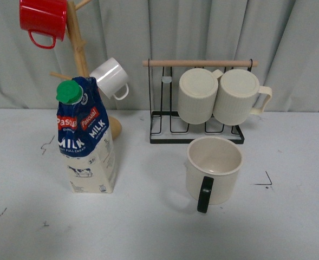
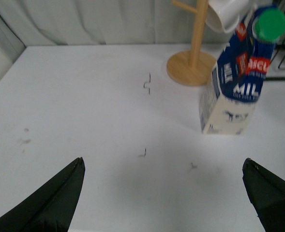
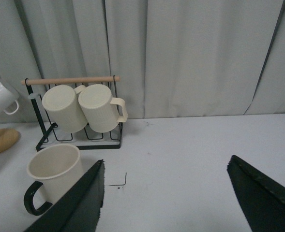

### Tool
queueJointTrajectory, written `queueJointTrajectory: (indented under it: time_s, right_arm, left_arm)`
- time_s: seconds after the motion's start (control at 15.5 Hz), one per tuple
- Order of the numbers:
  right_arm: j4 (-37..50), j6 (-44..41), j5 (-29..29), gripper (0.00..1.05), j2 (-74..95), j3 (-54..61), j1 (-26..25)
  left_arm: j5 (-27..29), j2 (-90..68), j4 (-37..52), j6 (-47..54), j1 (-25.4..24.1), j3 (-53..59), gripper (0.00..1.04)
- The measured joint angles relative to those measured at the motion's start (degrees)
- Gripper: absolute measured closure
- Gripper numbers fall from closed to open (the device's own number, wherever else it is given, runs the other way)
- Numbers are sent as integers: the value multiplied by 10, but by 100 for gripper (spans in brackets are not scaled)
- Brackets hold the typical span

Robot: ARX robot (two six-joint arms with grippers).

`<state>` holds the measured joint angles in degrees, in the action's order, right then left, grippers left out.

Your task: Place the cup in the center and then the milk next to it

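- Front view: the cup [image 1: 214,168] stands upright on the table [image 1: 159,233], just in front of the rack [image 1: 164,140] and toward its right half, with its black handle turned to the camera.
- The milk [image 1: 87,138] stands on its base well left of the rack, green cap up, its top leaning a little.
- Just behind the milk, and left of the rack, stands a wooden mug tree [image 1: 79,49] with a red mug [image 1: 43,19] and a white mug [image 1: 111,77] hung on it.
- Two ribbed mugs [image 1: 198,95] rest side by side on the rack's wires.
- Left wrist view: the left gripper [image 2: 162,163] is spread wide with only bare table between its fingers [image 2: 60,198].
- The milk [image 2: 234,96] stands ahead of those fingertips, well apart from them and outside the gap, nearer one finger than the other.
- Right wrist view: the right gripper [image 3: 166,162] is also spread wide and holds nothing.
- The cup [image 3: 55,171] sits in front of the rack [image 3: 79,144], just beside one of the fingers [image 3: 79,203] on its outer side, not between the two. That finger hides the cup's lower edge, so I cannot tell whether they touch.
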<state>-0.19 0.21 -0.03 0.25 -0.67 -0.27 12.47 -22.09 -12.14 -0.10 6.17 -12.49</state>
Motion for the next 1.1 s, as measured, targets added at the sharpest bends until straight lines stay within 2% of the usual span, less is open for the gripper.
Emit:
queueJointTrajectory:
  time_s: [0.13,0.19,0.39,0.71,1.1]
  right_arm:
    - [0,0,0,7,0,0,0]
    - [0,0,0,4,0,0,0]
    - [0,0,0,7,0,0,0]
    - [0,0,0,6,0,0,0]
    - [0,0,0,6,0,0,0]
  left_arm:
    - [-9,-112,88,-19,5,-37,7]
    - [-12,-130,101,-19,10,-39,7]
    - [-14,-175,131,-18,23,-41,7]
    - [-26,-406,312,1,57,-96,7]
    - [-25,-584,401,6,99,-163,7]
